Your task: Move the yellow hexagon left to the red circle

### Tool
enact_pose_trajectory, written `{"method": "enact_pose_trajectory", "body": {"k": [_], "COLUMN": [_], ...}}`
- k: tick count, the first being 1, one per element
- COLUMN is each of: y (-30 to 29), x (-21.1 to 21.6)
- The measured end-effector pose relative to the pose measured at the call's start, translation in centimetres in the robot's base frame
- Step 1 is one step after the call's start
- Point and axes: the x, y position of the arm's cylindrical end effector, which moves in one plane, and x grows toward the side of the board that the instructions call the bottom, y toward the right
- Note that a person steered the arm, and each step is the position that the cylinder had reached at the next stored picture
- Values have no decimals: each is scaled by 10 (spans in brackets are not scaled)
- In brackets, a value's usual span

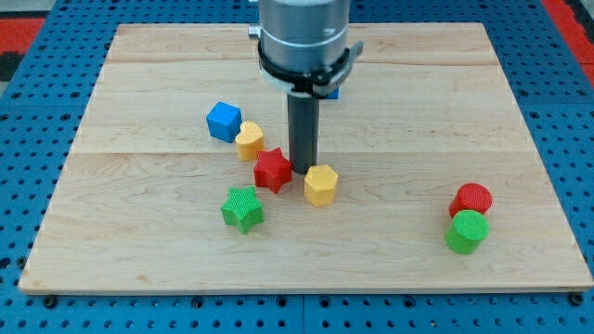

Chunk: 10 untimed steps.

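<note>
The yellow hexagon [320,185] lies near the middle of the wooden board. The red circle [472,199] is far off at the view's right, just above the green circle [466,231] and touching it. My tip [303,168] rests on the board right at the hexagon's upper left edge, between it and the red star [272,170]. The rod hangs down from the grey arm head at the view's top.
A yellow heart-like block [249,141] and a blue cube [224,122] lie up-left of the red star. A green star [243,208] lies below it. Another blue block [332,90] is mostly hidden behind the arm. The board's edge [306,286] borders blue pegboard.
</note>
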Motion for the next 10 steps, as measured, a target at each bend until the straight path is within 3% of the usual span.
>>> {"method": "enact_pose_trajectory", "body": {"k": [1, 3, 4, 5, 7, 8, 9, 10], "y": [-58, 100, 133, 66, -55, -156, -111, -24], "x": [7, 16, 24, 2, -123, -129, -89, -51]}}
